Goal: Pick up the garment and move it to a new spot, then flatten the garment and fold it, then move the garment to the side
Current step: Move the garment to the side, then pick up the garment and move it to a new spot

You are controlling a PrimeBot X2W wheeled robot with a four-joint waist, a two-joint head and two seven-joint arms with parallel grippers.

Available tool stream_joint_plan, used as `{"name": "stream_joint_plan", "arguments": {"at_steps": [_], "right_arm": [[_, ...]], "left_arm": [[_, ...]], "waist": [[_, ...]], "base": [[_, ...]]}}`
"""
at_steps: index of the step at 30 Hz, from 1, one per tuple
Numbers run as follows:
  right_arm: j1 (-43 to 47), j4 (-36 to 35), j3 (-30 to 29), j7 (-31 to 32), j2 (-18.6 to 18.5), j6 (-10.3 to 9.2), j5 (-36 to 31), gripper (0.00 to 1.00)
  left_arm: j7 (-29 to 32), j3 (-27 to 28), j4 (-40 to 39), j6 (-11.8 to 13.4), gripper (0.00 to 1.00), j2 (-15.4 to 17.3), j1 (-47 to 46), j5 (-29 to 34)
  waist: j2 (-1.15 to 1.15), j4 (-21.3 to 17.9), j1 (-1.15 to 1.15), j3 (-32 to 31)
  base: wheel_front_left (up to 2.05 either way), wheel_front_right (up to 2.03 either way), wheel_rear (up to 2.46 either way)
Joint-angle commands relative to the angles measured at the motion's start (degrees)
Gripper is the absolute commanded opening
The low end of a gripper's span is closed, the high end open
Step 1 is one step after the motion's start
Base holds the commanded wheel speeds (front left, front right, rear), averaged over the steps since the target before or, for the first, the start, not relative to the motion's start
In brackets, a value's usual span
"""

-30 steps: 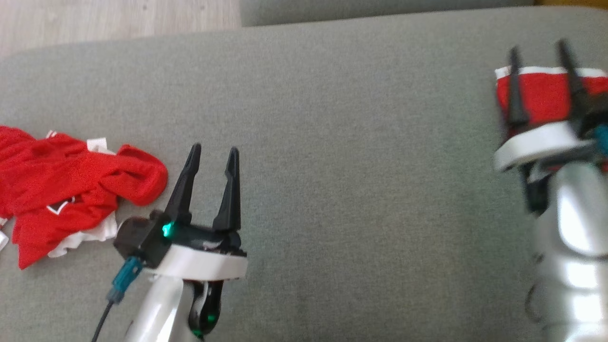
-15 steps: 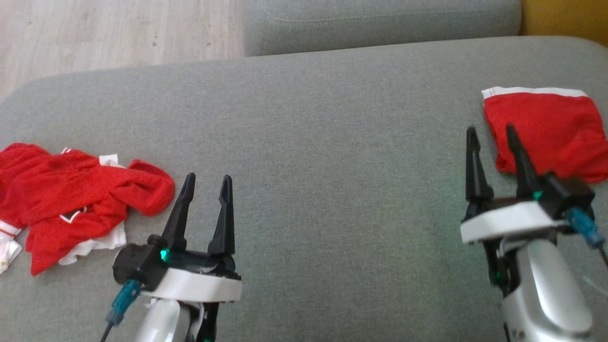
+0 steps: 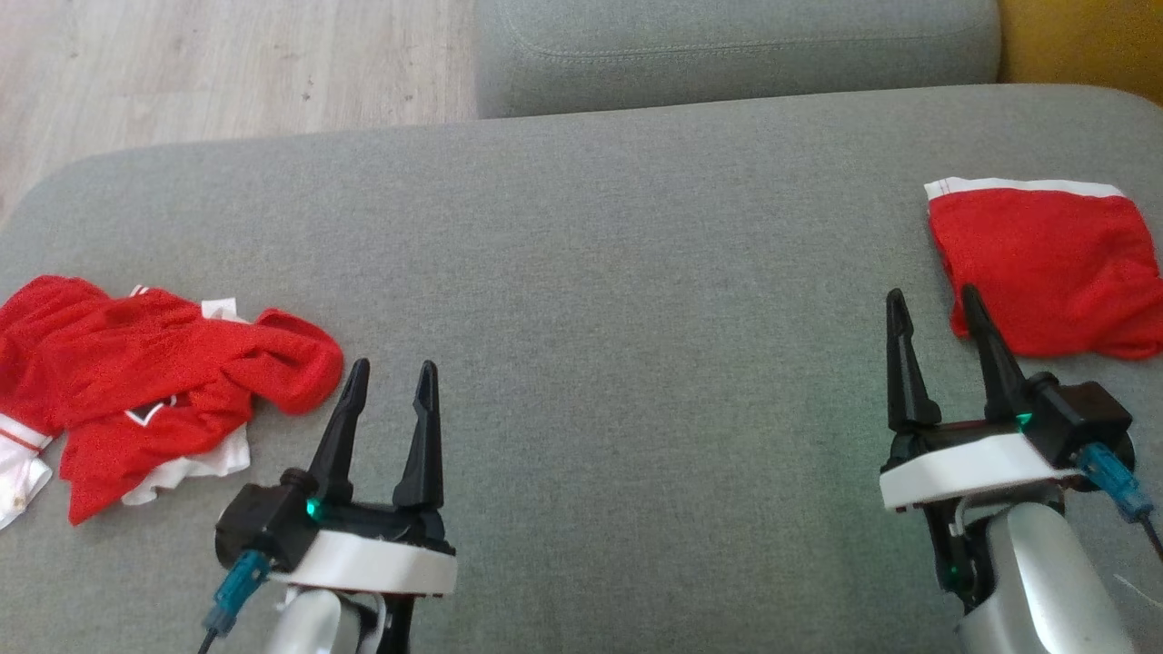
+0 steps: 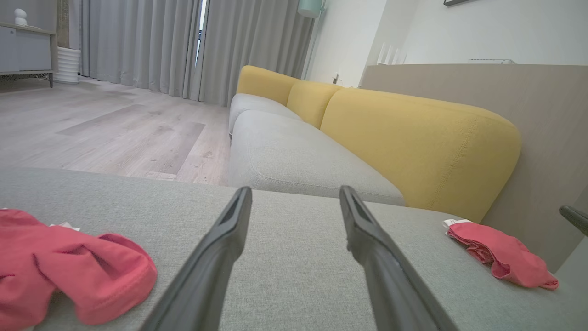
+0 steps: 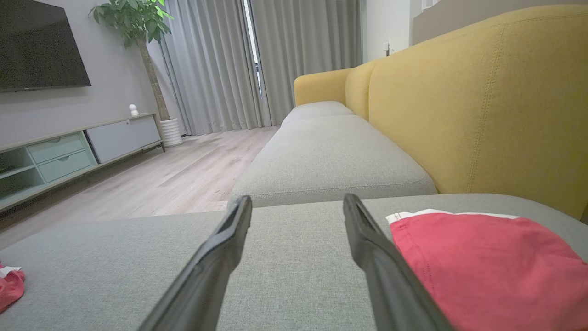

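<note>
Since a second ago the right hand point(image 3: 933, 298) has pulled back off the folded red cloth garment with a white band point(image 3: 1045, 268) and now hovers just beside its near left corner, apparently clear of it, fingers spread wide and empty; the head camera has also tilted, so the whole view sits differently. That folded garment lies flat as a neat rectangle at the right end of the grey fabric sofa seat point(image 3: 636, 272), which suggests that picking up, flattening, folding and setting aside are finished for this piece. The left hand point(image 3: 392, 368) is likewise wide and holds nothing, poised just beside the crumpled red-and-white garment heap point(image 3: 154, 372) at the seat's left end, not touching it. That heap looks unsorted, so if it is next, the whole sequence remains for it.
</note>
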Motion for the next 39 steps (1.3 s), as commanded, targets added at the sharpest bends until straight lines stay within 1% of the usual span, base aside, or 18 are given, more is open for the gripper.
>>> {"name": "stream_joint_plan", "arguments": {"at_steps": [1, 9, 14, 18, 29, 34, 39], "right_arm": [[-0.3, -2.3, 1.4, -0.6, 0.1, -0.05, -0.1, 1.0], [0.2, -2.8, 1.0, -0.6, 0.1, -0.05, 0.2, 1.0], [0.0, -2.2, 3.6, -0.6, 0.1, -0.05, 0.5, 1.0], [0.0, -2.0, 5.6, -0.6, 0.1, -0.05, 1.3, 1.0], [1.3, -1.9, 10.0, -0.6, 0.1, -0.05, 4.6, 1.0], [2.0, -1.5, 11.0, -0.6, 0.1, -0.05, 5.4, 1.0], [2.6, -1.4, 11.2, -0.6, 0.1, -0.05, 5.5, 1.0]], "left_arm": [[-0.3, 2.1, -1.9, -0.2, 1.0, 0.2, -0.8, -0.1], [-0.3, 1.8, -2.1, 0.0, 1.0, 0.2, -1.0, -0.2], [-0.3, 2.5, -2.2, 0.2, 1.0, 0.2, -0.7, -0.1], [-0.3, 3.0, -2.4, 0.5, 1.0, 0.2, -0.3, 0.0], [-0.3, 3.7, -2.1, 0.8, 1.0, 0.2, 1.4, 1.0], [-0.3, 4.5, -1.9, 0.7, 1.0, 0.2, 2.4, 1.6], [-0.3, 5.2, -1.9, 0.8, 1.0, 0.2, 2.8, 1.9]], "waist": [[0.0, 0.1, 0.0, -0.1], [0.0, 1.0, 0.0, -0.2], [0.0, 2.8, 0.0, -0.4], [0.0, 5.6, 0.0, -1.1], [0.0, 16.2, 0.0, -3.8], [0.0, 19.3, 0.0, -4.6], [0.0, 21.0, 0.0, -4.9]], "base": [[0.0, 0.0, 0.0], [0.0, 0.0, 0.0], [0.0, 0.0, 0.0], [0.0, 0.0, 0.0], [0.0, 0.0, 0.0], [0.0, 0.0, 0.0], [0.0, 0.0, 0.0]]}}
